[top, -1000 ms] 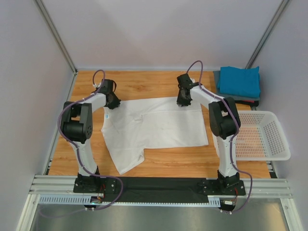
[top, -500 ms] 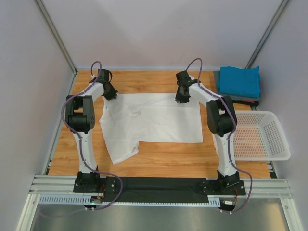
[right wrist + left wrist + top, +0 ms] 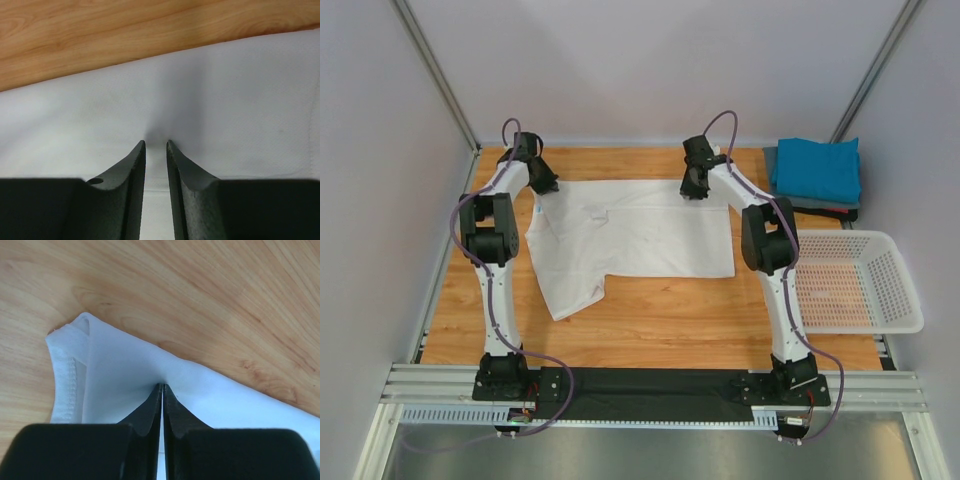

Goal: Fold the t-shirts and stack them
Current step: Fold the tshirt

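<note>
A plain white t-shirt (image 3: 640, 235) lies spread on the wooden table, one sleeve trailing toward the near left. My left gripper (image 3: 545, 187) is shut on its far left edge; the left wrist view shows the jaws (image 3: 163, 386) pinching the white cloth (image 3: 120, 370) next to a hemmed corner. My right gripper (image 3: 692, 192) is slightly open on the far right edge; the right wrist view shows its jaws (image 3: 155, 142) nearly closed on a fold of the cloth (image 3: 225, 100). A folded teal t-shirt (image 3: 817, 168) lies on a dark grey t-shirt (image 3: 820, 207) at the far right.
A white mesh basket (image 3: 910, 300) stands at the right edge of the table (image 3: 660, 325). Grey walls and metal posts enclose the back and sides. Both arms reach far toward the back edge.
Both grippers have moved toward the back of the table, dragging the white t-shirt with them. The shirt lies flatter and farther back than before.
</note>
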Controlling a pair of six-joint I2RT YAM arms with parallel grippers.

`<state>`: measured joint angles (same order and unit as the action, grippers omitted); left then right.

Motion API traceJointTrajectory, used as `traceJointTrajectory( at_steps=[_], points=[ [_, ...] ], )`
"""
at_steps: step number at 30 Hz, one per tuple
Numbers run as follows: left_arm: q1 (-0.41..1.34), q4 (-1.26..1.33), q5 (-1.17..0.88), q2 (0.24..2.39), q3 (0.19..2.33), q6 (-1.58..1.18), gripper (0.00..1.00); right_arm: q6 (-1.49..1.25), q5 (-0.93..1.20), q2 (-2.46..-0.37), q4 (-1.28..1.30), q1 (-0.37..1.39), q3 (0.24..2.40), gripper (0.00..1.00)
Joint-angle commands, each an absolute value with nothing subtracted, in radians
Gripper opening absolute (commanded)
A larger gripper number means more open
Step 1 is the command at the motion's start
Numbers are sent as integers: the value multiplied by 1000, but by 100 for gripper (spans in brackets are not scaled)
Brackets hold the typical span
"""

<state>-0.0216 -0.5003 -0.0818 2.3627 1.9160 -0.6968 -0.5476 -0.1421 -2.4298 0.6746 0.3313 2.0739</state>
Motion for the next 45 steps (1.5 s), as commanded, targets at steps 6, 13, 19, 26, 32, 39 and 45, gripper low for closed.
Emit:
traceJointTrajectory(
  at_steps=[6,13,19,26,32,39,45],
  points=[
    [-29,-483,-143,2260,1882,-620,19,-440,-114,-2372,713,319,2215,27],
    [-28,-463,-143,1859,1790,-512,69,-409,-71,-2134,772,318,2193,47],
    [-29,-474,-176,1515,1554,-523,86,-466,-72,-1780,667,318,1841,87],
    [-29,-449,-204,1090,1021,-724,86,-620,-32,-1462,609,319,1379,100],
    [-28,-636,-85,751,735,-825,85,-719,-41,-1319,586,328,1091,100],
    [-22,-735,-150,551,497,-900,80,-796,-72,-1336,586,374,1012,97],
    [41,-750,-107,555,417,-907,78,-870,-242,-1428,707,442,1078,96]
  ],
)
